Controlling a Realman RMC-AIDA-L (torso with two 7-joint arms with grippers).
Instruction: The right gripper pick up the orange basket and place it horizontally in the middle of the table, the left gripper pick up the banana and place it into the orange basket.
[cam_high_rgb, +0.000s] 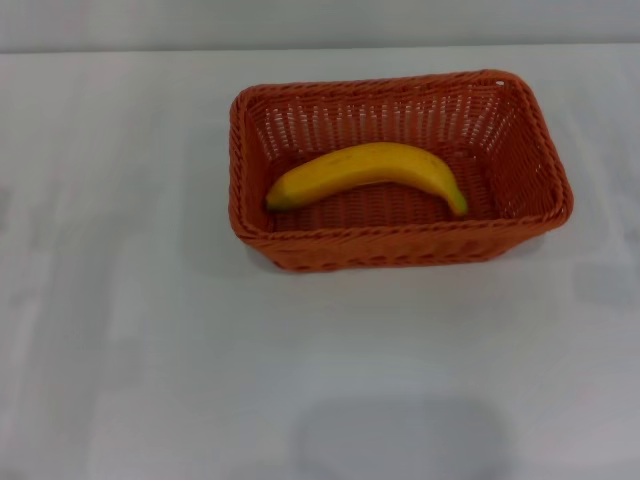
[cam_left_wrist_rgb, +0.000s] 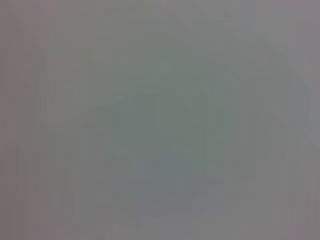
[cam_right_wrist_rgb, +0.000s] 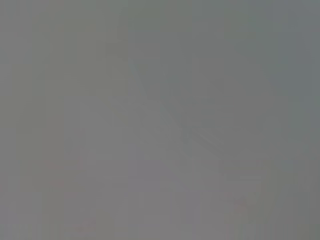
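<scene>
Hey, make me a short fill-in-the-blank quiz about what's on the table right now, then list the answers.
1. The banana lies inside the orange ____.
2. The orange basket stands on the white ____.
3. In the head view, the number of robot arms showing is ____.
4. The banana's greenish tip points toward the robot's ____ side.

Missing words: basket; table; zero; right

Surface: white table (cam_high_rgb: 130, 330) is lying flat.
Load: orange basket (cam_high_rgb: 400, 245) is sitting directly on it, far-centre, slightly right.
</scene>
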